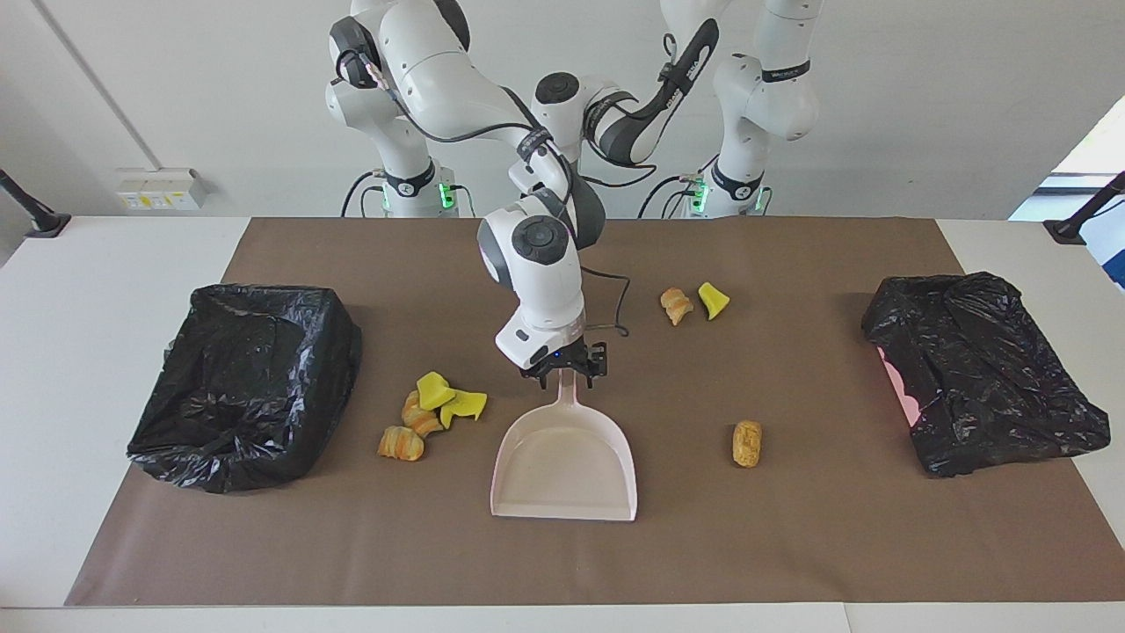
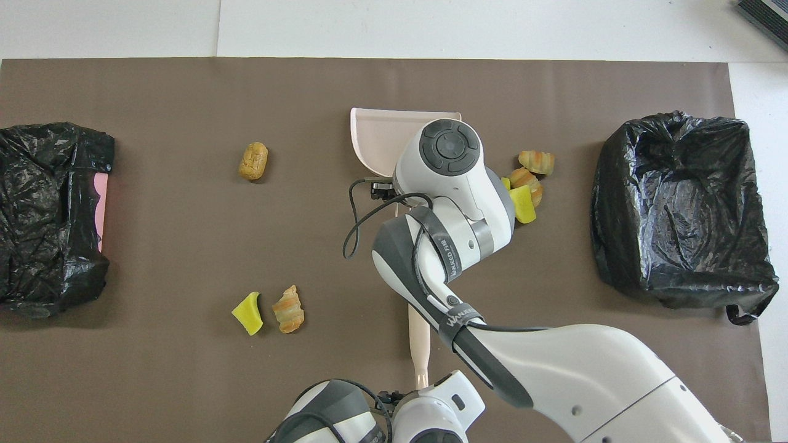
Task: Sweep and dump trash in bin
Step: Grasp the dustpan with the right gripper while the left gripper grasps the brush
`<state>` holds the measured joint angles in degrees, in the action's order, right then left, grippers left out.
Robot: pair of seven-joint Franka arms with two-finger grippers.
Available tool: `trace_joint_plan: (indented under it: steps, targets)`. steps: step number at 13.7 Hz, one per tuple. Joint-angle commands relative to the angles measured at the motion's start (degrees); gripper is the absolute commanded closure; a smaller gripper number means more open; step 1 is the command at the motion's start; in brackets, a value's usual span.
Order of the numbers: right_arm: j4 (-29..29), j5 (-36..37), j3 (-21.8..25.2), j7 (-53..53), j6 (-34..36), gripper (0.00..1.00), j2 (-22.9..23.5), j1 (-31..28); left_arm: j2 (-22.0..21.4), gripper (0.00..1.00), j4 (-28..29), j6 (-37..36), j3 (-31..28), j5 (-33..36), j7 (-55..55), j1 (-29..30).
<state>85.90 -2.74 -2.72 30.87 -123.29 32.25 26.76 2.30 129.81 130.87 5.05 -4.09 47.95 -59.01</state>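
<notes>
Right gripper is down on the dustpan handle, jaws either side of it; can't tell if they've actually clamped. Left gripper sits over the brush handle at the robots' edge; jaw state not readable. Trash: a yellow-and-orange cluster just beside the dustpan toward the open bin, a pair nearer the robots, and one brown lump toward the other bag.
</notes>
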Motion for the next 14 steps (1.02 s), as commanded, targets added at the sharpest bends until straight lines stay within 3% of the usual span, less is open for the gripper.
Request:
trace_joint_plan:
  steps: [1,3,6,10,14]
  targets:
    - [0.0,-1.0,-0.4,-2.0,0.7,1.0,-0.3,-0.8,0.4,0.73,-0.1,0.5,-1.2,-0.4,1.4,-1.5]
    - [-1.2,-1.4,-0.5,-3.1,0.8,1.0,-0.1,-1.1,-0.2,1.0,-0.3,-0.3,-1.3,-0.4,1.5,-0.8]
    - [-0.9,-1.6,-0.4,-17.4,1.3,1.0,-3.2,-3.2,-3.6,1.0,-0.5,-4.7,-2.0,-0.3,1.5,0.5]
    - [-0.7,-1.6,-0.4,-38.0,14.6,1.0,-9.9,-8.6,-9.1,1.0,-0.3,-20.6,-2.0,0.3,3.4,5.0]
    - [-0.1,-1.3,-0.4,-59.5,28.4,1.0,-14.6,-11.5,-14.5,1.0,0.4,-30.8,-2.0,3.6,7.6,9.7]
